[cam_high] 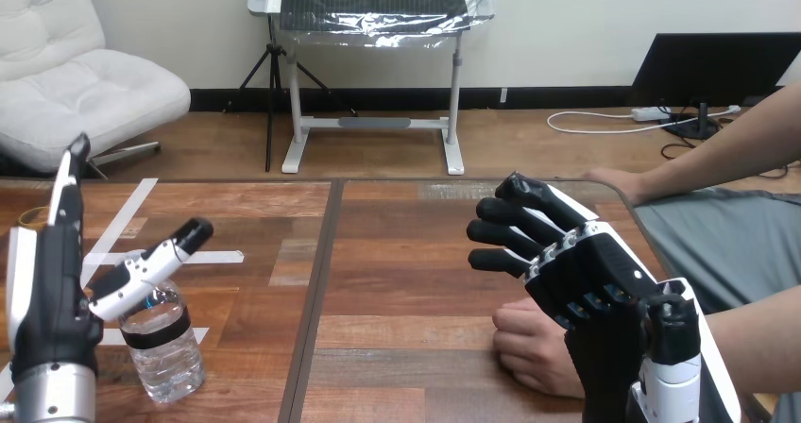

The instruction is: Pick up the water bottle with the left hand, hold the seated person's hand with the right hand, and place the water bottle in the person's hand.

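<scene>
A clear water bottle [166, 351] with a black label band stands upright on the wooden table [406, 253] near its front left. My left hand [45, 291] is just left of it, open, fingers pointing straight up and the thumb stretched out over the bottle's cap; nothing is gripped. At the front right, the person's hand [529, 349] rests as a loose fist on the table. My right hand [590, 281] hovers over and just right of it, open, its fingers relaxed and pointing left, not wrapped round the fist.
The person's other hand [614, 182] lies on the table's far right edge, the forearm running off to the right. White tape strips [123, 217] mark the left part of the table. A dark seam [321, 281] splits the tabletop down the middle.
</scene>
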You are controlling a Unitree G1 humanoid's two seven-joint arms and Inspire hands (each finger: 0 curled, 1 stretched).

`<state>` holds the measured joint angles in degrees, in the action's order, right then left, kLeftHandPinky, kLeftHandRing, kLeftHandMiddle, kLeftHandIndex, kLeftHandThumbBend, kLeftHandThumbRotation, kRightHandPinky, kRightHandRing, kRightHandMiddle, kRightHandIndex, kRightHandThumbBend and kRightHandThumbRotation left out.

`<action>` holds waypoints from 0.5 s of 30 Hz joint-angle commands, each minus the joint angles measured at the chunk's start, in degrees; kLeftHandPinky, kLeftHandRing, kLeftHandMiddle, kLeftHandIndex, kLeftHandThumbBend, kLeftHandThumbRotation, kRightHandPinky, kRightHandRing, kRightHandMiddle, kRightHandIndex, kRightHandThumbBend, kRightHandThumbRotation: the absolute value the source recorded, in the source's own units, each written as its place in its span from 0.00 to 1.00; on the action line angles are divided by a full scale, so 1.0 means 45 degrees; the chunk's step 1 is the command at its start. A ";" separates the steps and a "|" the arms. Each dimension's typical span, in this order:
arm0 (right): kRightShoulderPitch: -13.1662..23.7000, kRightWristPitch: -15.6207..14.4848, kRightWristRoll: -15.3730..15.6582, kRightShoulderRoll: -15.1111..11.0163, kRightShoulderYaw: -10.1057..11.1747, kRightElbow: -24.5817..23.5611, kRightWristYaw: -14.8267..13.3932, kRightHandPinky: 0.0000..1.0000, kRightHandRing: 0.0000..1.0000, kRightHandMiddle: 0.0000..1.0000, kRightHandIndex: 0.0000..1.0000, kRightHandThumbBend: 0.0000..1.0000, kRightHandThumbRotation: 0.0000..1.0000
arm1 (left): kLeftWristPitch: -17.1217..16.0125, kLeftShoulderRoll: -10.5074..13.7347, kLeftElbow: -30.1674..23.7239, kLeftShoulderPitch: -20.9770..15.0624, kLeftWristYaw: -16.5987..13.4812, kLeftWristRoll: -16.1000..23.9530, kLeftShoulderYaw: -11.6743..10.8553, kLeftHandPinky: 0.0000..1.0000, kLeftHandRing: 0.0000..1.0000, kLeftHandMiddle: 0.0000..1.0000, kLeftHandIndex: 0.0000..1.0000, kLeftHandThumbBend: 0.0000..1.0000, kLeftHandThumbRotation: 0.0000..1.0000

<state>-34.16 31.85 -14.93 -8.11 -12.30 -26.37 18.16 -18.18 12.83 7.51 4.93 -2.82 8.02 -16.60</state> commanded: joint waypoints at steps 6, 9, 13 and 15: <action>0.0331 0.0030 -0.0180 -0.0060 0.0160 -0.0371 -0.0011 0.74 0.79 0.80 0.83 0.67 1.00 | -0.0210 0.0523 0.0317 -0.0840 0.0189 -0.0198 0.0151 1.00 1.00 1.00 0.98 1.00 0.40; 0.0347 0.0074 -0.0166 -0.0053 0.0163 -0.0325 -0.0010 0.74 0.79 0.80 0.83 0.67 1.00 | -0.0152 0.0526 0.0382 -0.0837 0.0296 -0.0317 0.0164 1.00 1.00 1.00 0.98 1.00 0.40; 0.0358 0.0095 -0.0113 -0.0031 0.0164 -0.0299 -0.0036 0.73 0.79 0.80 0.82 0.67 1.00 | -0.0046 0.0507 0.0488 -0.0840 0.0449 -0.0488 0.0162 1.00 1.00 1.00 0.99 0.99 0.38; 0.0357 0.0075 -0.0098 -0.0026 0.0160 -0.0310 -0.0050 0.73 0.78 0.80 0.82 0.67 1.00 | -0.0017 0.0500 0.0532 -0.0845 0.0501 -0.0535 0.0155 1.00 1.00 1.00 0.99 0.99 0.36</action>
<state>-34.17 31.81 -15.22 -8.47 -12.18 -26.37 18.15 -18.11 13.36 9.72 4.84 -1.24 6.76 -16.58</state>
